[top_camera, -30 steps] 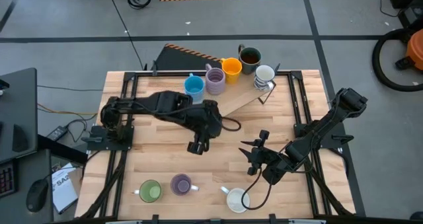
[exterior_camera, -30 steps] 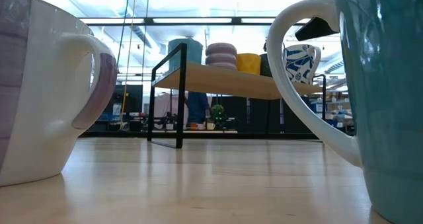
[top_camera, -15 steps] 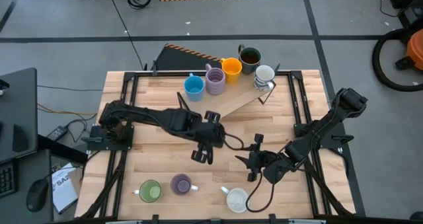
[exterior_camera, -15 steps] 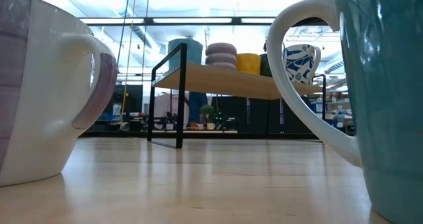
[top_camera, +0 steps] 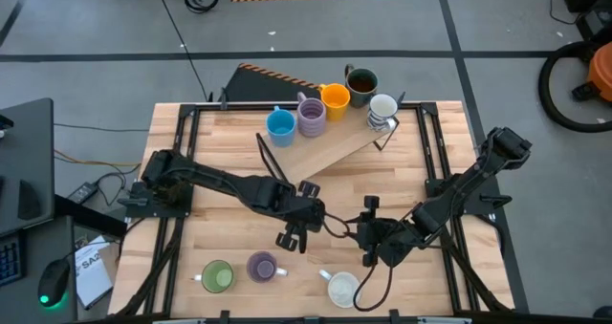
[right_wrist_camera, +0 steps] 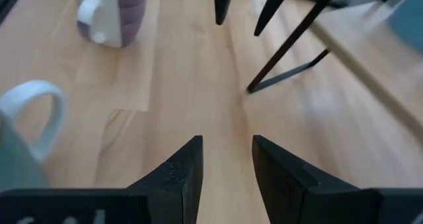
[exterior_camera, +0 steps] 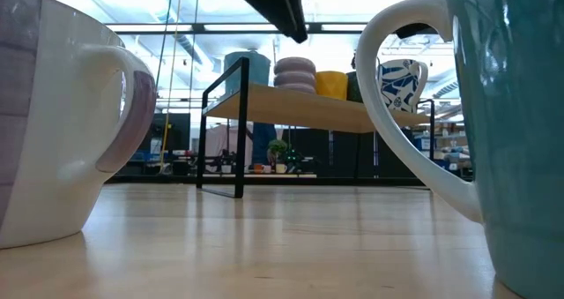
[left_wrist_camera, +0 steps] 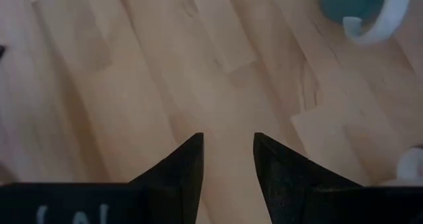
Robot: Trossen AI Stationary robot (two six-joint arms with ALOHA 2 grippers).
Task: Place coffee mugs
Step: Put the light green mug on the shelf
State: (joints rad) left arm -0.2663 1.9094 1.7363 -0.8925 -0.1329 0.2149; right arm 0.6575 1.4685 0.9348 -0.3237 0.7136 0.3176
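Note:
Five coffee mugs stand in a row on a raised wooden shelf at the table's far side: blue, purple, orange, dark and white patterned. Three more rest on their bases near the front edge: green, purple and one with a white handle. My left gripper hangs open over bare wood at mid-table, just beyond the front purple mug. My right gripper is open too, to its right, above the white-handled mug.
The shelf stands on thin black legs, slanting from mid-table toward the far right corner. Black frame rails run along the table's left and right sides. Bare wood lies between the shelf and the front mugs.
My left gripper has come down and toward the table's near edge, from beside the shelf to just beyond the front purple mug, staying open. It now shows at the top of the low view. The mugs have not moved.

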